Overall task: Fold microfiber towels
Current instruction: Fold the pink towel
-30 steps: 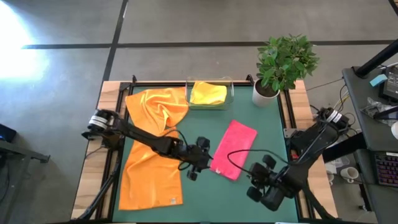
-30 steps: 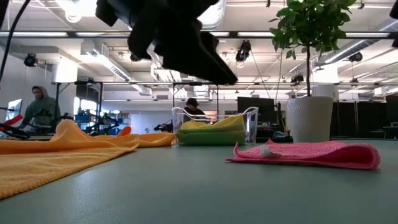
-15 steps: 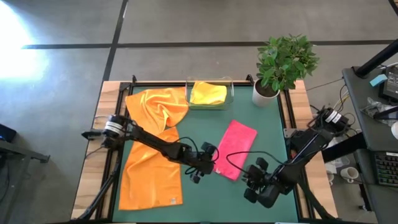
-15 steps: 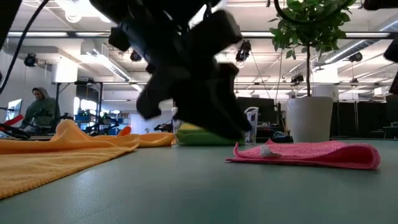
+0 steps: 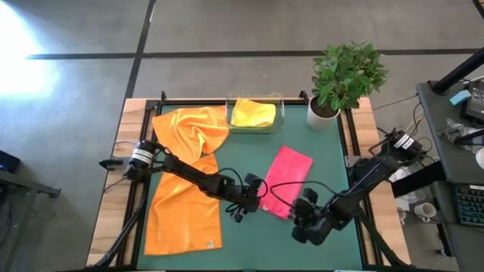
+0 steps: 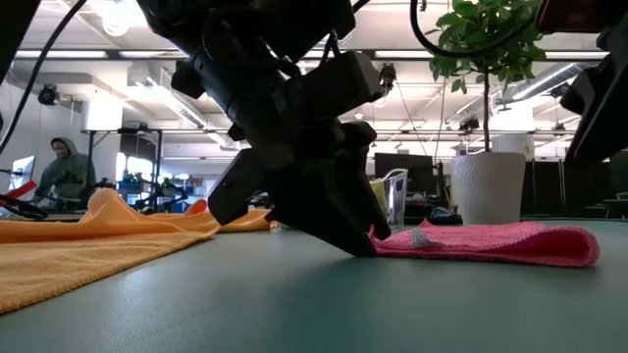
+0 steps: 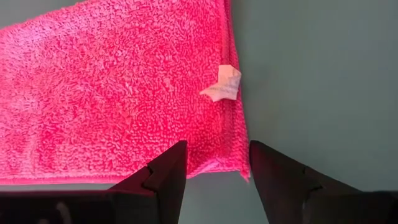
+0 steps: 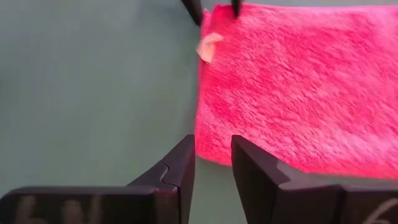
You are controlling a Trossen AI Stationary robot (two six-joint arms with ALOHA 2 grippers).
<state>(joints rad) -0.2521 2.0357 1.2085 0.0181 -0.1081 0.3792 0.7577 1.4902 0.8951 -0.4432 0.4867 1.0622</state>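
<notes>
Hot pink towel (image 5: pixel 286 182) folded, lying flat on green mat (image 5: pixel 257 242) mid-table, white tag (image 7: pixel 222 84) near one corner. Left gripper (image 5: pixel 257 202) low at towel's near left corner, fingers spread astride corner edge, nothing pinched. Right gripper (image 5: pixel 304 214) at near right corner, fingers parted, tips still above towel, no grip. Orange towels (image 5: pixel 185 177) spread on left. Yellow towel (image 5: pixel 252 113) in clear tray (image 5: pixel 280 113) at back, beside potted plant (image 5: pixel 344 75).
</notes>
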